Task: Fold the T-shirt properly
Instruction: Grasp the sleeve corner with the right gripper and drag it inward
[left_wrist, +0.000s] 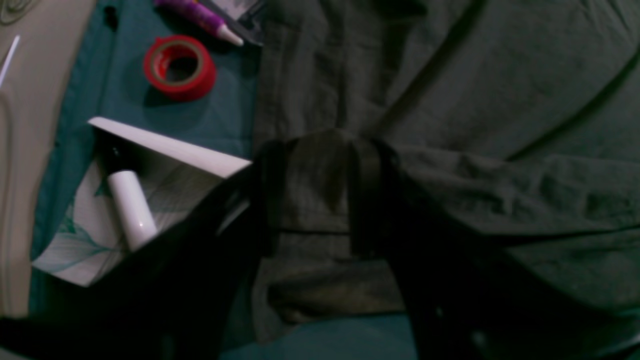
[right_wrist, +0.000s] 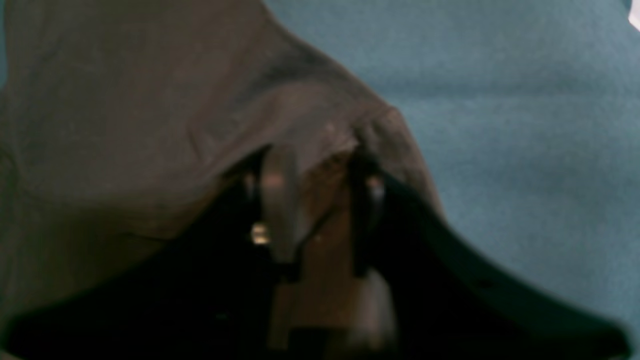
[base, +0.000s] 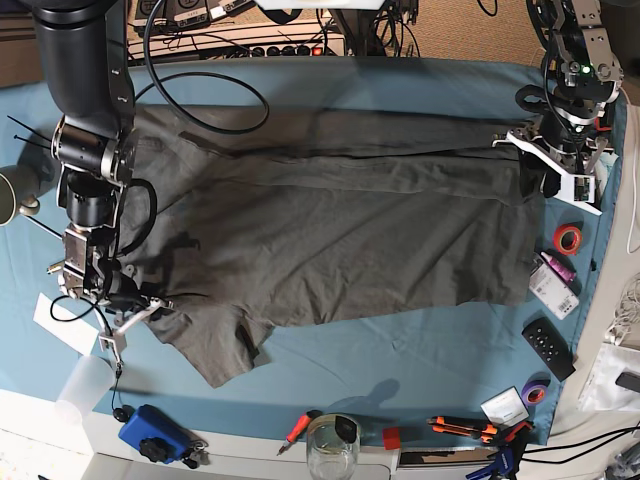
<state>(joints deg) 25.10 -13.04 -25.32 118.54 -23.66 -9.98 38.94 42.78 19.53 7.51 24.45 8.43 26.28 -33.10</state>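
The right gripper (right_wrist: 312, 190) is closing on an edge of the wrinkly dark grey cotton T-shirt (base: 340, 230); next, I think, lift and fold it over

The T-shirt (base: 330, 235) lies across the frame's middle on the table cloth (base: 420, 350) — tape roll (base: 568, 238) and remote (base: 549, 349) at right, glass jar (base: 333, 447) and screwdrivers (base: 470, 427) along the bottom edge.
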